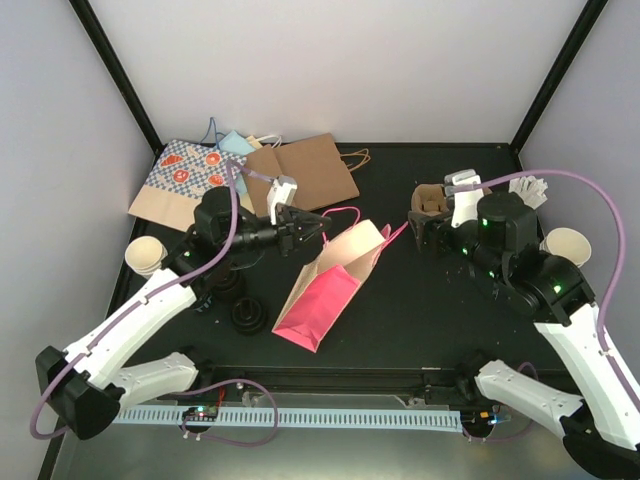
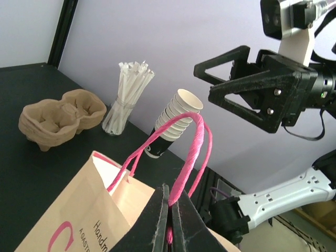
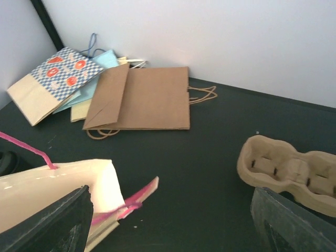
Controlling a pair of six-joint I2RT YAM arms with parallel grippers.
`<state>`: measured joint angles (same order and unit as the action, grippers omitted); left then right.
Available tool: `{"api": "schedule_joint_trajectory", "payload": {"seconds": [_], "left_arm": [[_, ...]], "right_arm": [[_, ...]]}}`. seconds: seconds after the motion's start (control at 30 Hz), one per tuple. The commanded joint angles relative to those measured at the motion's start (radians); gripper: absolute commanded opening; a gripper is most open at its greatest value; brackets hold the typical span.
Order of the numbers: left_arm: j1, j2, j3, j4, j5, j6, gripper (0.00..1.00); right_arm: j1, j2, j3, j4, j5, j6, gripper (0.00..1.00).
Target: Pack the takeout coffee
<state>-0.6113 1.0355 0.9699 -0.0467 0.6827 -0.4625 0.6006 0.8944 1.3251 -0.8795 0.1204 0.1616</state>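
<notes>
Hiding part of bag (image 2: 79,210), left gripper (image 2: 169,193) pinches pink handle (image 2: 196,151)

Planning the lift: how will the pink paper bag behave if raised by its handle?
Probably light: the pink paper bag stands upright, thin-walled. Likely to swing and twist: the left gripper pinches just a thin pink cord handle.

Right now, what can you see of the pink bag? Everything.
The pink paper bag stands upright mid-table, base down, open mouth facing up. It is pink outside and cream inside, and a cream panel carries print starting "Handm". The left fingers are shut on a pink rope handle, which arches up above the mouth. The body rests on the black table. No cup shows inside.
</notes>
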Motion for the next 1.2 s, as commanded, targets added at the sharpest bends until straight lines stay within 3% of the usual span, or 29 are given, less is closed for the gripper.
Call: {"api": "schedule_joint_trajectory", "payload": {"seconds": [0.0,0.33,0.73,0.8,0.93,1.17], "left_arm": [[-0.013,0.047,0.093,0.092,0.031,-0.035,0.03],[-0.018,0.111,0.077,0.279,0.017,-0.19,0.03],[-0.018,0.025,-0.081,0.113,-0.149,-0.052,0.09],[-0.018,-0.002,-0.11,0.074,-0.19,-0.038,0.21],[-0.018,-0.079,-0.132,-0.026,-0.291,-0.012,0.64],[-0.018,-0.273,-0.153,-0.143,-0.452,0.04,0.9]], "right_arm": [[0.004,-0.018,0.012,-0.028,0.129,0.037,0.85],[0.004,-0.04,-0.012,-0.01,0.186,0.073,0.85],[0.004,-0.08,-0.051,0.026,0.127,0.067,0.85],[0.004,-0.081,-0.058,0.03,0.111,0.066,0.85],[0.002,-0.079,-0.063,0.039,0.092,0.067,0.85],[0.004,-0.073,-0.069,0.037,0.069,0.074,0.85]]}}
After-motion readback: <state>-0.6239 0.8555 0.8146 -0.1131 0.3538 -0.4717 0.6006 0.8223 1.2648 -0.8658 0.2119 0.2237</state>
